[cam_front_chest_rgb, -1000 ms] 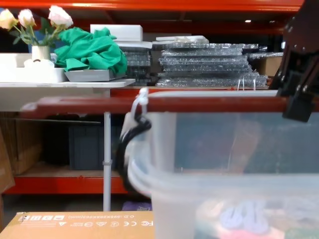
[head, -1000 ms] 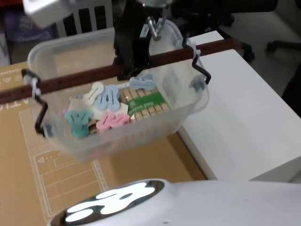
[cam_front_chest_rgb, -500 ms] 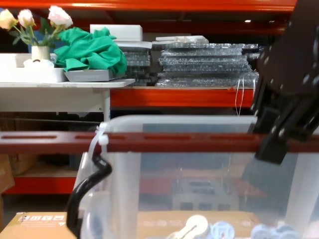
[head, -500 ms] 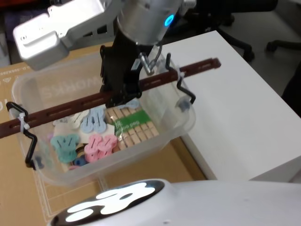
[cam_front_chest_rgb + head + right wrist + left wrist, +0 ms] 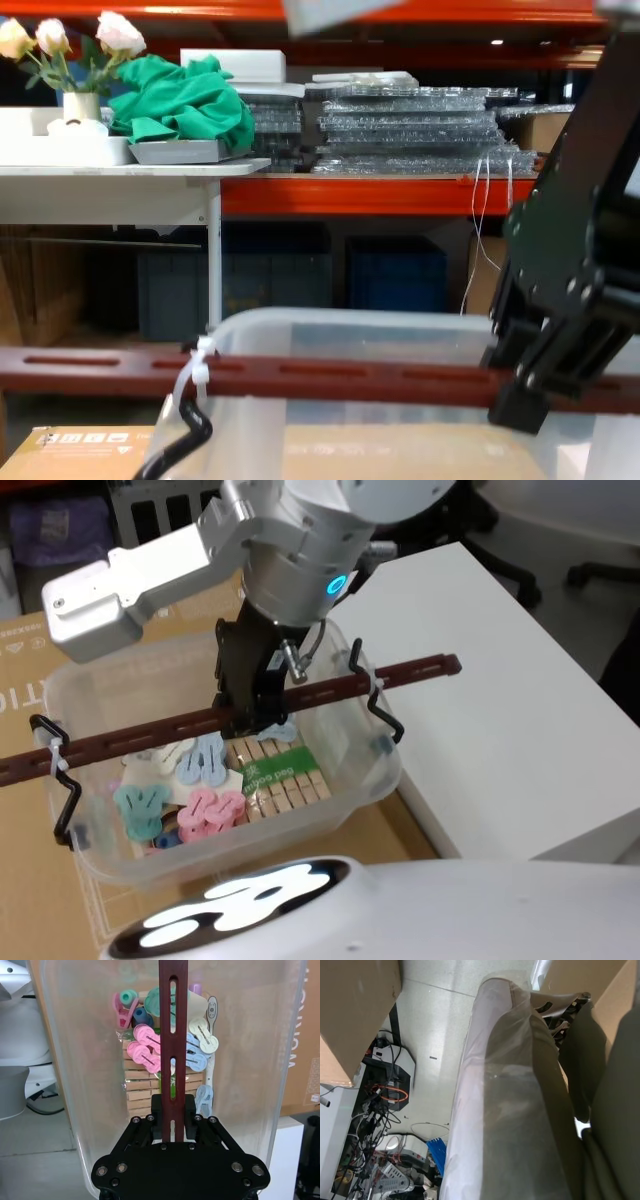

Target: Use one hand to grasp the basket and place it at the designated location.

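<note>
Fingers [image 5: 156, 1106] of right gripper [image 5: 250, 720] — pinching the reddish-brown handle [image 5: 120, 740] at mid-bar. Basket [image 5: 388, 780] — over brown cardboard [image 5: 30, 650], just beside the white table [image 5: 500, 700]; coloured and wooden pegs [image 5: 205, 812] lie inside. Orange shelving [image 5: 380, 195] stands well behind.

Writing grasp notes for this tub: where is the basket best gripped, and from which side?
The bar handle, near its middle, from above. It spans the open top, thin and flat enough for fingers either side, and a central hold should keep the basket level. The right gripper is shut on it there.
</note>
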`<act>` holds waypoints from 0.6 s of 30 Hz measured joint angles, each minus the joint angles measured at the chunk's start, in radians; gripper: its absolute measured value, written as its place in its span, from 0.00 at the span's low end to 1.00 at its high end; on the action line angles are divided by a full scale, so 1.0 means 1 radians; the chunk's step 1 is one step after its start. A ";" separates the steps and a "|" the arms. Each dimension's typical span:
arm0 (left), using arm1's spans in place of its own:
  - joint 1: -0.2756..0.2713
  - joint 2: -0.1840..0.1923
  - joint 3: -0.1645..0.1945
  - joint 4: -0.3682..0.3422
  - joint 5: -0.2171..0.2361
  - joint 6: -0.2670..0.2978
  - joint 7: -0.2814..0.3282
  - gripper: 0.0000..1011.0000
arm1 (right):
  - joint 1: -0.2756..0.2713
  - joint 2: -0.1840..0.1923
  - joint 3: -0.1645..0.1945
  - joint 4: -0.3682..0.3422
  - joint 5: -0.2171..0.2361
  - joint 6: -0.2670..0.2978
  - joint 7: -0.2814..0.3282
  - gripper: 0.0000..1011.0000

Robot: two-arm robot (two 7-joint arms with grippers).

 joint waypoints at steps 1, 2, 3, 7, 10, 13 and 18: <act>0.000 0.000 0.000 0.000 0.000 0.000 0.000 0.00 | -0.002 -0.004 -0.005 0.006 -0.003 0.000 -0.002 0.23; 0.000 0.000 0.000 0.000 0.000 0.000 0.000 0.00 | -0.003 -0.006 -0.010 0.010 -0.005 0.000 -0.004 0.23; 0.000 0.000 0.000 0.000 0.000 0.000 0.000 0.00 | -0.004 -0.008 -0.014 0.013 -0.008 0.000 -0.007 0.23; 0.000 0.000 0.000 0.000 0.000 0.000 0.000 0.00 | -0.008 -0.018 -0.032 0.027 -0.025 -0.006 -0.019 0.23; 0.000 0.000 0.000 0.000 0.000 0.000 0.000 0.00 | -0.009 -0.023 -0.046 0.034 -0.038 -0.010 -0.029 0.23; 0.000 0.000 0.000 0.000 0.000 0.000 0.000 0.00 | -0.010 -0.028 -0.057 0.039 -0.048 -0.015 -0.036 0.23; 0.000 0.000 0.000 0.000 0.000 0.000 0.000 0.00 | -0.013 -0.041 -0.083 0.050 -0.071 -0.021 -0.049 0.23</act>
